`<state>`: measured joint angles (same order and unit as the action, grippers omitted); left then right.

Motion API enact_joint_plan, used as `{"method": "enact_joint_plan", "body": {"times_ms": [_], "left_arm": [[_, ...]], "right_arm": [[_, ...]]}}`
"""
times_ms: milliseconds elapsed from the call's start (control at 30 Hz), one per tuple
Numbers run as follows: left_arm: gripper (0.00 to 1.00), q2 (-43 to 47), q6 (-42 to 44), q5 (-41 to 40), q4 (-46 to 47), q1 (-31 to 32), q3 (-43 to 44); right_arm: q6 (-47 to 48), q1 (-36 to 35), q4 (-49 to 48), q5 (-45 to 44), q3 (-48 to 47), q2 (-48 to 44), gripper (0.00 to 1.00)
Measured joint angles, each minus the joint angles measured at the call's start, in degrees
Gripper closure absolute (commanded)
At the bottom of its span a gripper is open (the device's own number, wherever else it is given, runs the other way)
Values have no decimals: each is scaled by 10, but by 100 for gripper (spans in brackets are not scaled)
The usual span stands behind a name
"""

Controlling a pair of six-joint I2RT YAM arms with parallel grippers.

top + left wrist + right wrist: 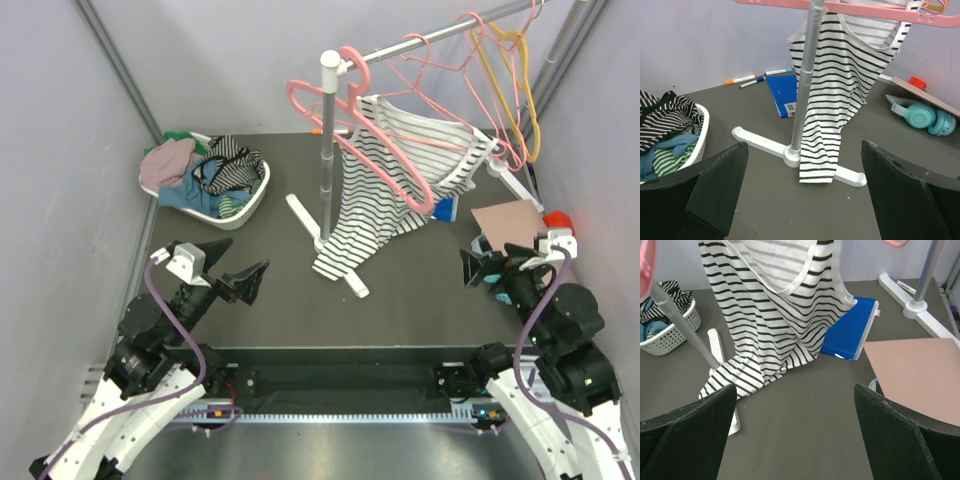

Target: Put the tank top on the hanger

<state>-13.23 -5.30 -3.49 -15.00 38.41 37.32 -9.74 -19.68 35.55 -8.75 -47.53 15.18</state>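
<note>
The white, black-striped tank top [385,190] hangs from the rack [327,150] by its shoulders, its hem resting on the table beside the rack base. It also shows in the left wrist view [840,75] and the right wrist view [770,305]. Thin pink hangers [440,60] hang on the rail above it; I cannot tell which one carries it. A thick pink hanger [400,165] crosses its front. My left gripper [250,280] [805,200] is open and empty, at the near left. My right gripper [478,268] [795,435] is open and empty at the near right.
A white basket [240,215] of clothes stands at the back left. A blue folder [445,208] lies behind the tank top, a brown board [505,220] and teal headphones [922,117] to the right. A yellow hanger [505,80] hangs on the rail. The rack's white feet [760,140] stretch across the mat.
</note>
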Motion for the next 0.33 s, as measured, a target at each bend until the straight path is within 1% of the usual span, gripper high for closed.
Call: {"method": "enact_joint_plan", "body": {"times_ms": [133,333], "left_arm": [[1,6,-6,-18,0,0,0],[1,29,-8,-35,0,0,0]], "right_arm": [[-19,0,-3,0,23,-36,0],[-30,0,-14,4,29,-39,0]]}}
